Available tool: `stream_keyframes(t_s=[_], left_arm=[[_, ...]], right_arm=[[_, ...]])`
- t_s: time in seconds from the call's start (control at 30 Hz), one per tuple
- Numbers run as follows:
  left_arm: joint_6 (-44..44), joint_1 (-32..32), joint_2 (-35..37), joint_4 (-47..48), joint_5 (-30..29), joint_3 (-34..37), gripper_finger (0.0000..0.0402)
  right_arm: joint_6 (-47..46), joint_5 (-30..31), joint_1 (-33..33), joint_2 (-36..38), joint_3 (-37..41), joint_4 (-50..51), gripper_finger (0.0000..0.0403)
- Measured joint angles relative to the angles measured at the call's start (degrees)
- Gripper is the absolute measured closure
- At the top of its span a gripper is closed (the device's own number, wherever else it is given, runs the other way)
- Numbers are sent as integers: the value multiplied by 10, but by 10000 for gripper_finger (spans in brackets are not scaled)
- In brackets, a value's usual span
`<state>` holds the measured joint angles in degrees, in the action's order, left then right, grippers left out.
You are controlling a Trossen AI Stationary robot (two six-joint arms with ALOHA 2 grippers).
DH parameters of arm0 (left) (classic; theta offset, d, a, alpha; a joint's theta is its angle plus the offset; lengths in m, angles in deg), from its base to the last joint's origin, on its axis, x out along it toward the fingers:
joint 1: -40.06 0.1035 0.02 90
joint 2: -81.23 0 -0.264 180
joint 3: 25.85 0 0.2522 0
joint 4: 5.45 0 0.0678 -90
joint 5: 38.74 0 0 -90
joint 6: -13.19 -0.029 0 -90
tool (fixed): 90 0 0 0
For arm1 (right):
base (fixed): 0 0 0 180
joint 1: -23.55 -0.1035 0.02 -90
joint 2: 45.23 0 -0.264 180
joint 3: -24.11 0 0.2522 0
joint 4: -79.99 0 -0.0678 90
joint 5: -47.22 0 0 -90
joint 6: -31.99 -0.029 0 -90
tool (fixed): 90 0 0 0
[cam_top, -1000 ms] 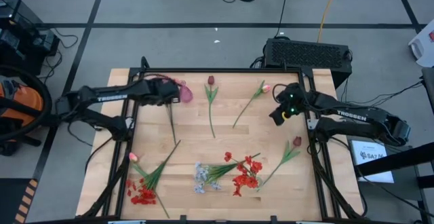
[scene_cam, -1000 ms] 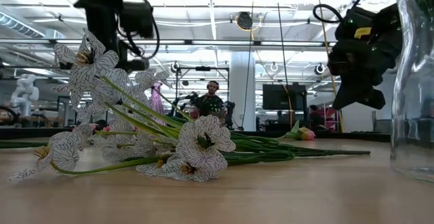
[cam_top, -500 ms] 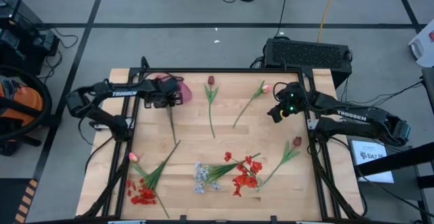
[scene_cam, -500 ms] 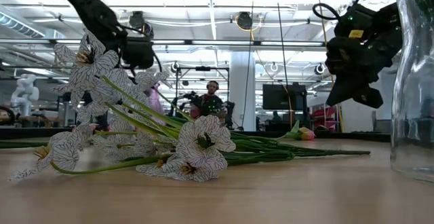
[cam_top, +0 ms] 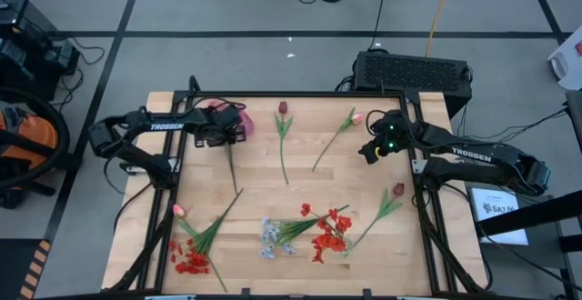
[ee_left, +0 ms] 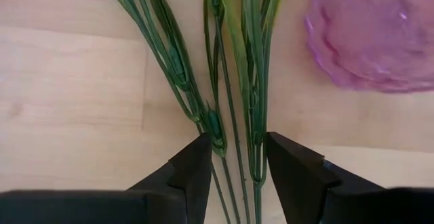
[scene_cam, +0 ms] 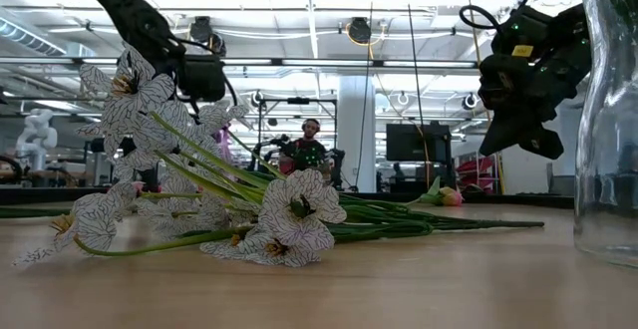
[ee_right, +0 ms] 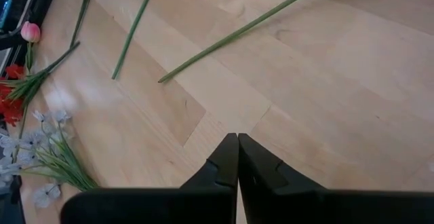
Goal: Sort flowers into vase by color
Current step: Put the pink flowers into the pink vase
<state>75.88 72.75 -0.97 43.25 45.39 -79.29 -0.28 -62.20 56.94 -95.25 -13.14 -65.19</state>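
high view, left gripper (cam_top: 221, 129): you have it at the table's far left corner, over the top of a long green stem (cam_top: 231, 165) that runs toward the near edge.
high view, vase (cam_top: 245, 124): pink-purple, mostly hidden by your left gripper, only a sliver shows beside it.
high view, right gripper (cam_top: 367, 151): hangs above bare wood on the far right, close beside the pink bud.
high view, far row: a maroon tulip (cam_top: 283, 107) on a long stem and a pink bud (cam_top: 357, 118) on a slanted stem lie between your two arms.
high view, near row: pink bud with red cluster (cam_top: 190, 262) at left, pale blue-white bunch (cam_top: 268, 238) in the middle, red sprays (cam_top: 328, 234) beside it, another maroon tulip (cam_top: 397, 190) at right.
low view, blue-white bunch (scene_cam: 204, 194): white veined petals, green stems, lying flat on the wood close to the camera.
low view, clear glass vessel (scene_cam: 608, 120): stands at the right edge, cut off by the frame.
low view, person (scene_cam: 311, 150): seated in the room beyond the table.
left wrist view, left gripper (ee_left: 234, 163): fingers spread, with several thin green stems (ee_left: 230, 68) running between them; you can't tell if they touch.
left wrist view, vase (ee_left: 375, 34): translucent pink-purple, round ribbed body, just beside the stems.
right wrist view, right gripper (ee_right: 237, 140): fingertips pressed together, nothing between them, bare wood beneath.
right wrist view, flowers: two green stems (ee_right: 234, 32) lie ahead; blue-white bunch (ee_right: 42, 156) and a pink bud (ee_right: 30, 31) farther off.
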Motion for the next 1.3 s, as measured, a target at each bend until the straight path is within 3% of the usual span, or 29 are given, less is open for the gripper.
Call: stream_keyframes(t_s=[0.57, 0.93, 1.03, 1.23, 1.3], left_arm=[[46, -59, 7, 41, 3, 0, 254], [73, -85, -64, 49, -9, -3, 257], [100, -87, -61, 59, -3, -3, 283], [105, -88, -3, 138, 7, 4, 384], [107, -88, 22, 142, 7, 3, 391]], right_arm=[[6, 0, 0, 0, 0, -1, 403], [13, 0, 0, 0, 0, -1, 403], [14, 0, 0, 0, 0, -1, 403], [16, 0, 0, 0, 0, 0, 403], [17, 0, 0, 0, 0, 0, 403]])
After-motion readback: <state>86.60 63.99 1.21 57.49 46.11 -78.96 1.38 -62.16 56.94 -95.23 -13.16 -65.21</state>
